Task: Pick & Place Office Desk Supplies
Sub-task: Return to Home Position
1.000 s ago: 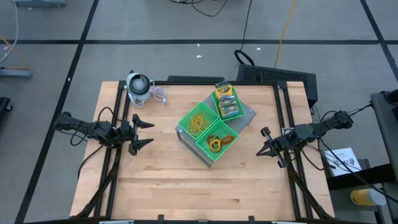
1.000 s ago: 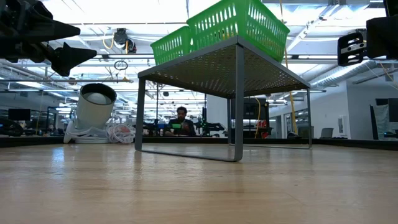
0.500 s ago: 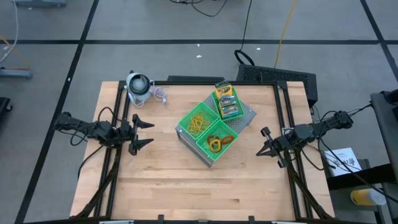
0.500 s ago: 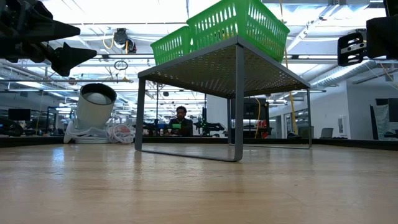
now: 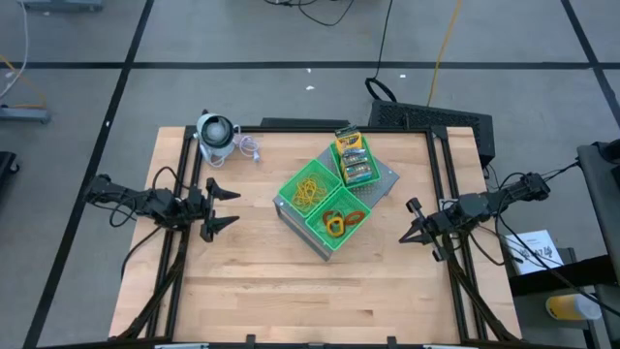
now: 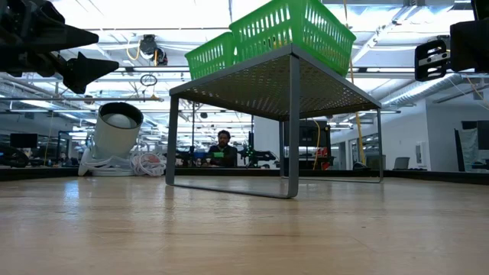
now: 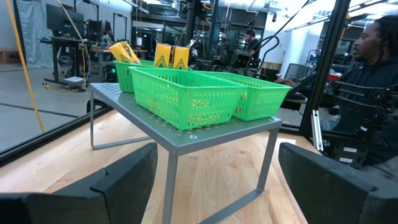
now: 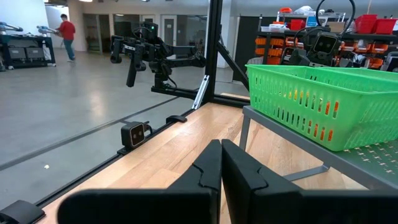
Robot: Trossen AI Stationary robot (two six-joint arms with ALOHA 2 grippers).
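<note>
Everything is sitting in green mesh plastic trays (image 7: 186,102) on the grey perforated shelf (image 7: 214,135). Stiff, light card boxes (image 5: 353,158) are standing at its far corner, a limp rubber band tangle (image 5: 311,190) at its left, and springy coloured rings (image 5: 339,222) at its near corner. The bands are likely snagging, so pinch mid-bunch. The left gripper (image 5: 235,207) is hanging left of the shelf, fingers spread wide. The right gripper (image 8: 221,146), to the shelf's right, is pressing its fingers together on nothing.
</note>
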